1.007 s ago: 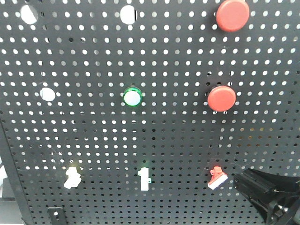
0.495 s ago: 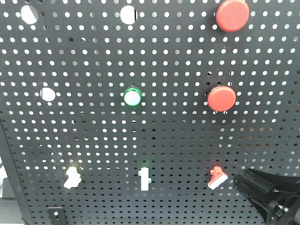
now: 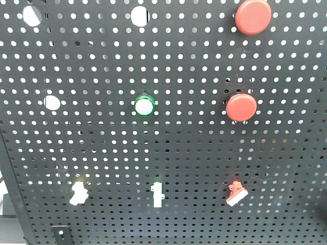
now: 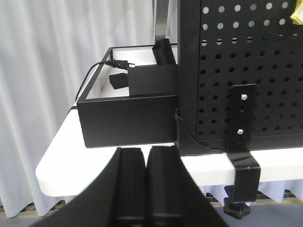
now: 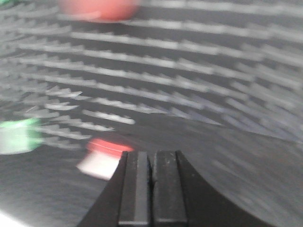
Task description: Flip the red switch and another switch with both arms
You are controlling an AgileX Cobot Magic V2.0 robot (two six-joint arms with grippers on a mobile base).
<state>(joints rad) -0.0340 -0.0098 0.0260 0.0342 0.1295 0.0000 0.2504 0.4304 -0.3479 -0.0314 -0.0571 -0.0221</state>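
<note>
Backdrop: white curtain hung behind a white surface, with a black open box parked on it next to the board.
Board: black perforated pegboard, stood upright on that surface, clamped on by a black bracket.
Red switch: sat low on the right of the board, white-tipped lever slanted, nothing touching it in the front view.
Cream switch: low on the left, same row, well apart from the red one.
Between them: white bar toggle, upright.
Higher up: green-ringed button mid-board, two big round red buttons on the right.
Left gripper: jaws pressed together, down by the board's bottom corner, off the cream switch.
Right gripper: jaws together too, view badly motion-blurred, red switch just left of the tips; couldn't tell if touching.
</note>
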